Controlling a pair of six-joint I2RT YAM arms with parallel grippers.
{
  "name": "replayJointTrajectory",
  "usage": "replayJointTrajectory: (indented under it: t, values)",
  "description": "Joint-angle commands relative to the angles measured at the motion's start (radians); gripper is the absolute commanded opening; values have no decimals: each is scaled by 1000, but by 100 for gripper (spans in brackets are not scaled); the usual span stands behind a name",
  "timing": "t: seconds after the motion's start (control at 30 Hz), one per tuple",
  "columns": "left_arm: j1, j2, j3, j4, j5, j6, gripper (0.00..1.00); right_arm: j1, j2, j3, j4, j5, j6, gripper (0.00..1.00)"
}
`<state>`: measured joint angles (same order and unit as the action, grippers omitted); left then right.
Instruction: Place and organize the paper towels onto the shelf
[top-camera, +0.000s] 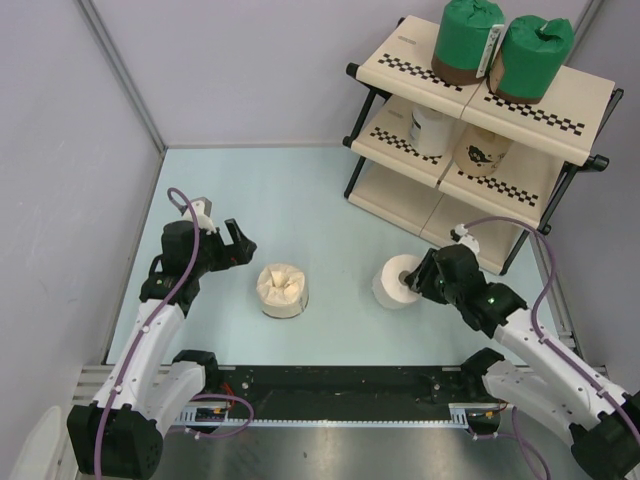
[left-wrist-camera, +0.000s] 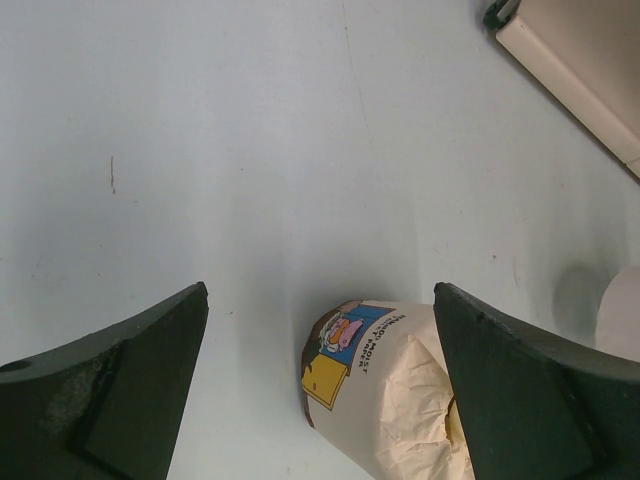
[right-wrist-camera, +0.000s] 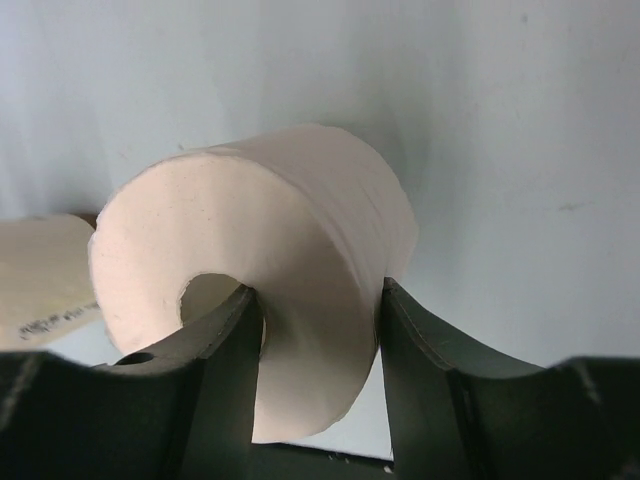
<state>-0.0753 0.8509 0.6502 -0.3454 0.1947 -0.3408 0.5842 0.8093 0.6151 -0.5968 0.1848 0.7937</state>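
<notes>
Two green rolls: upright, side by side on the shelf's top tier.
One white-wrapped roll and one tan-wrapped roll: middle tier.
Tan roll: on the table, just ahead of the left gripper.
Left fingers: spread wide, touching nothing.
Bare white roll: near the shelf's foot, in the right gripper.
Right fingers: pinching its wall, one inside the centre hole.

The right pincer pinches the bare white roll through its hole.

Matt soft paper bare roll, crinkled paper tan-wrapped roll, smooth table
</notes>
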Motion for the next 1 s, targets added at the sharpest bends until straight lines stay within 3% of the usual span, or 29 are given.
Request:
replayJointTrajectory:
  t: [0.0,0.37,0.53,0.97]
  values:
    - [8,-4,5,28,15,-9,100,-58,-30,18,179,59,24,15]
    - [8,-9,0,36,34,-13,100,-308,201,20,594,7,38,10]
    - [8,-4,0,39,57,-14,100,-319,258,20,755,74,78,10]
    - [8,-7,-3,48,72,-20,100,-307,384,18,914,249,180,10]
